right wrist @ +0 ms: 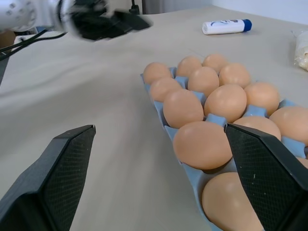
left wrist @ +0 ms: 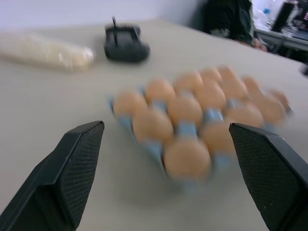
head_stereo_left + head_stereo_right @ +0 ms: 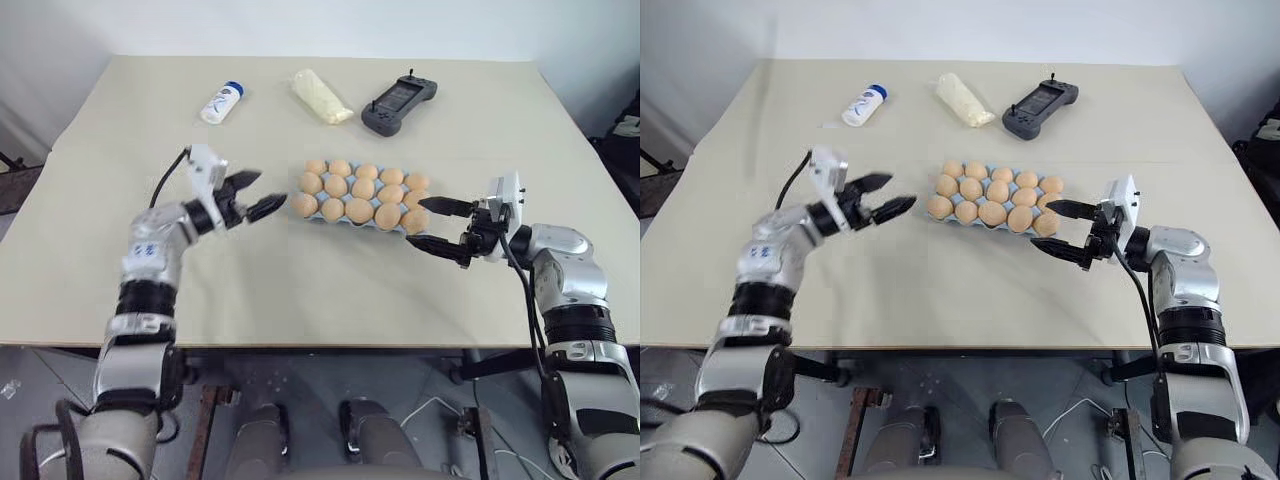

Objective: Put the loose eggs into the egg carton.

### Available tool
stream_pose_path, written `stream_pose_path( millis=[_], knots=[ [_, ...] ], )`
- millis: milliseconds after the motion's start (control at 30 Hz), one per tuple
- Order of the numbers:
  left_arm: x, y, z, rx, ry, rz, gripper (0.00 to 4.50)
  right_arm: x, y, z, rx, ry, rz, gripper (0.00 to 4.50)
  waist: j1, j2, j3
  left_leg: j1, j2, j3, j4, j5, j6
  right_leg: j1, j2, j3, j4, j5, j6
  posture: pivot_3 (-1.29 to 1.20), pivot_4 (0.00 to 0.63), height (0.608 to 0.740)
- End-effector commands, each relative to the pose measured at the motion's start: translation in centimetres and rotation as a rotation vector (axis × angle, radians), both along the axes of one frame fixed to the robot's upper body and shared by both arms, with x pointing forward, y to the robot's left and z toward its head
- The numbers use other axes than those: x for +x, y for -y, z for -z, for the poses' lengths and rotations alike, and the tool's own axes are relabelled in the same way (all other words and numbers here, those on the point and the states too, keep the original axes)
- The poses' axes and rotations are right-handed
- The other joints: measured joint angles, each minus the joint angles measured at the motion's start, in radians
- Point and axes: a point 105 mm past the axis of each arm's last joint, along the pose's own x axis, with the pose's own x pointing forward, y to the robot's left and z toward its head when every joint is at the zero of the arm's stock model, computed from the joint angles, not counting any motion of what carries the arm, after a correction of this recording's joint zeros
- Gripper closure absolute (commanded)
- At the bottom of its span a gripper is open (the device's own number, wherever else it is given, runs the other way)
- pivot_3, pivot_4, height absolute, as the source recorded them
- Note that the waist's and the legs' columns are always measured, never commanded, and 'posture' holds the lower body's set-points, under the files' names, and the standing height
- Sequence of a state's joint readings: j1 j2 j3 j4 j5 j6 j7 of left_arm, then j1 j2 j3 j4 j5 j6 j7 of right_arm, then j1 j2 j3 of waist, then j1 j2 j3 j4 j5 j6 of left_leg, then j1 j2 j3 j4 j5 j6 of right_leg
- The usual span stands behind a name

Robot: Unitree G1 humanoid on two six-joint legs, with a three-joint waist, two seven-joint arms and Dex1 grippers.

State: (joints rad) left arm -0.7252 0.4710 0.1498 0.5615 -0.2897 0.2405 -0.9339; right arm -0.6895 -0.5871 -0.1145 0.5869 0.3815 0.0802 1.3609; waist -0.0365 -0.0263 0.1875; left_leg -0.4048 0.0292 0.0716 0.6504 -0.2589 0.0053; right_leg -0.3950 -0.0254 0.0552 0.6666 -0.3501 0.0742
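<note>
Egg carton (image 3: 308,214): light blue moulded tray, mid-worktop, cups seen all filled w/ eggs (image 3: 360,210), tan, oval, alike. No loose egg seen on bare worktop (image 3: 300,290); task judged complete or nearly so.

Handling, judged: eggs light, smooth, rigid-shelled but fragile; prone to slip and roll. Take hold across narrow middle, pads on opposite sides, min. squeeze; lower into cup, no drop. Carton thin, light, likely to slide if nudged; avoid pushing rim.

Left hand (image 3: 254,195): just beside carton's left end, not touching, fingers spread wide, nothing held. Left wrist view: carton ahead between both pads (image 2: 79,163), gap clear.

Right hand (image 3: 440,225): at carton's right end, very near corner egg, fingers spread wide, nothing held. Contact w/ carton: cannot tell.

Far edge of worktop, well apart from carton: white bottle w/ blue cap (image 3: 222,102), pale bagged item (image 3: 321,96), black handheld controller (image 3: 398,104). Not part of task.
</note>
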Motion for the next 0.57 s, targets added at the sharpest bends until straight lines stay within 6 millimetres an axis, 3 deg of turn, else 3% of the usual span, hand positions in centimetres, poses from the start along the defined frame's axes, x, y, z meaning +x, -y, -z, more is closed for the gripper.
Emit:
stream_pose_path(
  millis=[33, 200, 433, 567],
  knots=[
    [-2.0, -1.8, -1.6, 0.001, 0.058, 0.021, 0.07, 0.2, 0.3, -1.1, -0.022, 0.044, -0.014, 0.00, 0.000, 0.000, 0.000, 0.000, 0.000, 0.000, 0.000, 0.000, 0.000, 0.000, 0.000, 0.000, 0.000, 0.000, 0.000, 0.00, 0.150, 0.740],
    [-3.9, -4.2, 0.2, 0.054, 0.009, -0.008, 0.07, 0.5, 0.5, -0.7, -0.045, 0.036, -0.015, 0.00, 0.004, 0.000, 0.000, 0.001, 0.000, -0.001, 0.000, 0.000, 0.000, 0.001, -0.001, -0.001, 0.000, 0.000, 0.000, 0.00, 0.150, 0.740],
    [-3.5, -4.4, -2.0, -0.001, 0.126, -0.071, 0.07, 0.7, 0.4, -0.8, -0.036, 0.039, -0.015, 0.00, 0.005, 0.000, 0.000, 0.000, 0.000, -0.003, -0.002, 0.000, 0.001, 0.001, -0.002, -0.002, -0.003, 0.000, 0.000, 0.00, 0.150, 0.740],
    [-3.6, -4.2, -2.3, -0.024, 0.142, -0.071, 0.07, 0.7, 0.4, -0.8, -0.027, 0.042, -0.013, 0.00, 0.004, 0.000, 0.000, 0.000, 0.000, -0.003, -0.003, 0.000, 0.001, 0.001, -0.001, -0.002, -0.004, 0.000, 0.000, 0.00, 0.150, 0.740]
  ],
)
